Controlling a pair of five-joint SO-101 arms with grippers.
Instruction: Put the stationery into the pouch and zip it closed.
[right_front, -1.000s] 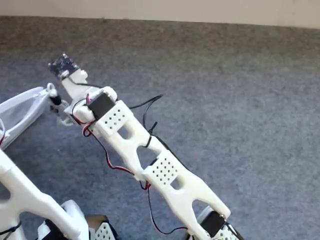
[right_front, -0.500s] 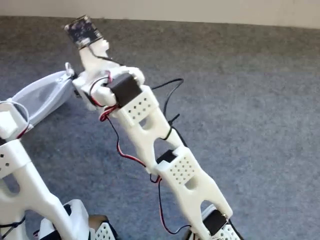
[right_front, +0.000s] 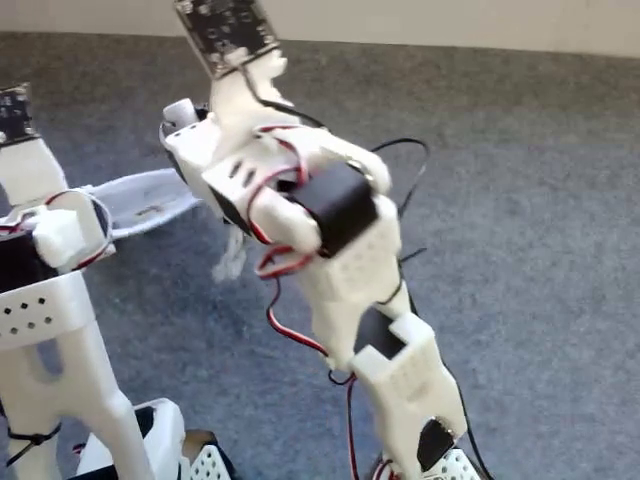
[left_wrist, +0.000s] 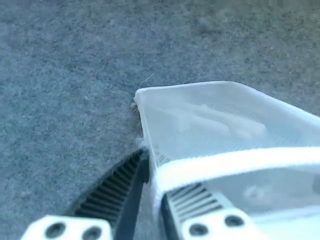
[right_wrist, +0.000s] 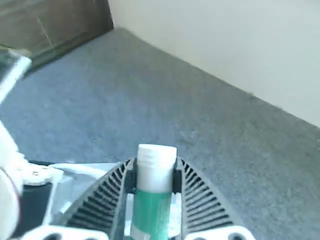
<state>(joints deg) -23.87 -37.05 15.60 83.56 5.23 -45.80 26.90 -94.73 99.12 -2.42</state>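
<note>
- Right gripper (right_wrist: 154, 170): jaws pinch one glue stick (right_wrist: 151, 205) with a green body and a white cap. The cap end sticks out past the fingertips.
- Left gripper (left_wrist: 152, 175): jaws pressed onto the white edge band of one pouch (left_wrist: 215, 125), one ribbed finger on each side of the band.
- Count: two arms, two grippers, one glue stick, one pouch.
- Pouch is translucent white mesh. Pale shapes lie inside it; their number cannot be told. Cannot tell whether the zip is open.
- In the high view the pouch (right_front: 145, 198) spans the gap between the left arm (right_front: 55, 300) and the right arm (right_front: 340, 260), over the grey carpet (right_front: 520, 200).
- Obstruction: the right arm's gripper overlaps the pouch's right end in the high view. A wrist camera board (right_front: 225, 30) stands above it.
- Red and black wires (right_front: 290, 265) loop along the right arm's upper joints.
- Surroundings in the right wrist view: a pale wall (right_wrist: 225, 45) behind the carpet and a dark wooden panel (right_wrist: 50, 25) in one corner.
</note>
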